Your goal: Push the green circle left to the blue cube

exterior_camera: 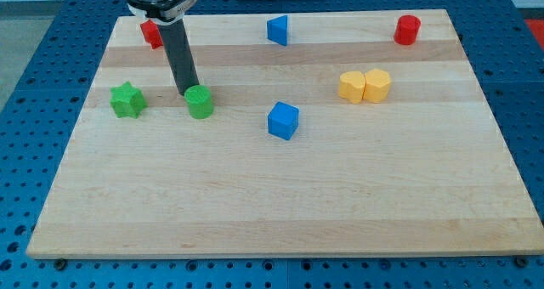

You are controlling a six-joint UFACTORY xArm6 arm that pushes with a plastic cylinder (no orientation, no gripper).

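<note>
My tip (188, 92), the lower end of the straight dark rod, carries no jaws and holds nothing; it can only push. It sits at the upper-left edge of the green round plastic block (201, 103), touching it or all but touching; I cannot tell which.

The green round block lies on the pale wooden board (280, 204), left of centre. The blue plastic cube (283, 121) is to its right and slightly lower in the view, apart from it with bare wood between.

Risks as I judge them:
- Contact is on the block's upper-left shoulder, not square behind it. A round block can roll off the rod and slip past, toward the view's bottom.
- A push too steeply downward would send it below the cube rather than beside it.
- Too firm a push at arrival could knock the cube further right.
- The green star-shaped block (127, 100) sits to the left, clear of the likely path.
- The blue wedge-like block (277, 30) near the top edge could be mistaken for the target.
</note>
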